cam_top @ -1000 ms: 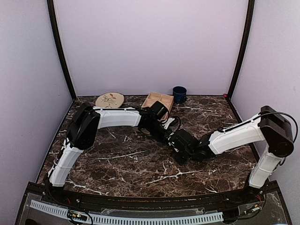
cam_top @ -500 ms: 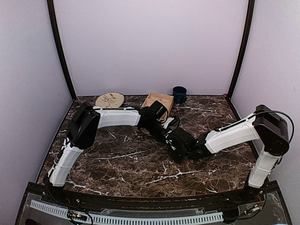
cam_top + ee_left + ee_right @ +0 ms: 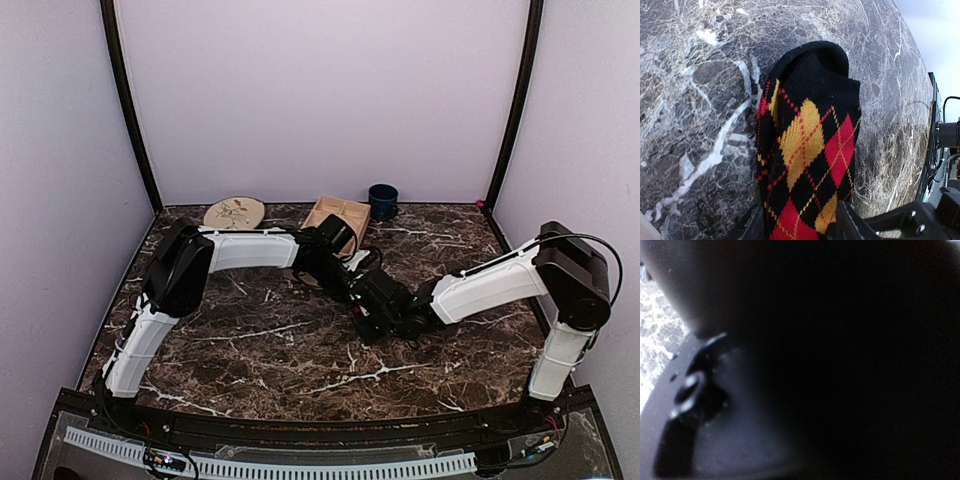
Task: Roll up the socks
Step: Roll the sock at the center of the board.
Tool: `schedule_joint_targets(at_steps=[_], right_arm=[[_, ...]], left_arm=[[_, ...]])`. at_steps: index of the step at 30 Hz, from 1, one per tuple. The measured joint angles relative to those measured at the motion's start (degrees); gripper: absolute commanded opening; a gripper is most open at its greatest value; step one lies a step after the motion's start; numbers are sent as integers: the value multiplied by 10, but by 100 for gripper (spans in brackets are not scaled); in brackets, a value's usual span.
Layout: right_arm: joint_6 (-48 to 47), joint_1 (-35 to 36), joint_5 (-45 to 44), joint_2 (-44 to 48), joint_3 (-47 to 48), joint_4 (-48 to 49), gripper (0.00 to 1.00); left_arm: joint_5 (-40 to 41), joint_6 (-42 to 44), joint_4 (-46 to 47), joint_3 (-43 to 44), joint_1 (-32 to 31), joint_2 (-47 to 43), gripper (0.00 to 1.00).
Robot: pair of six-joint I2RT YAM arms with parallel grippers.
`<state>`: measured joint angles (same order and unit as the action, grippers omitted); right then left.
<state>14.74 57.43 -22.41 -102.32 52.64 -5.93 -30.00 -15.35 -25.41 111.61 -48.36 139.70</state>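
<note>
A black sock (image 3: 810,140) with red and yellow diamonds lies on the marble table (image 3: 695,100), its rounded end pointing away in the left wrist view. My left gripper (image 3: 800,227) has a finger on each side of the sock's near end and is closed on it. In the top view the left gripper (image 3: 347,277) is at mid-table, and the right gripper (image 3: 368,305) is pressed close against it from the right. The sock is hidden under them there. The right wrist view shows only a dark, blurred black body very close to the lens, so its fingers are hidden.
A round patterned plate (image 3: 234,213), a wooden tray (image 3: 336,214) and a dark blue mug (image 3: 382,200) stand along the table's back edge. Black posts stand at the back corners. A strip of marble shows at the right wrist view's left edge (image 3: 655,325).
My right gripper has moved up and to the left, closing in on the left gripper. The left arm has stayed almost still.
</note>
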Motion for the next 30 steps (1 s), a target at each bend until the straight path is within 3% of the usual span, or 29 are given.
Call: schedule_joint_targets(at_steps=[11, 19, 30], right_arm=[[24, -17, 50, 7, 0, 7, 13], [38, -54, 140, 28, -5, 7, 13], [75, -77, 189, 52, -26, -40, 13]], left_arm=[[4, -19, 2, 2, 0, 0, 62], [56, -67, 53, -44, 3, -28, 77], [82, -94, 106, -131, 5, -78, 79]])
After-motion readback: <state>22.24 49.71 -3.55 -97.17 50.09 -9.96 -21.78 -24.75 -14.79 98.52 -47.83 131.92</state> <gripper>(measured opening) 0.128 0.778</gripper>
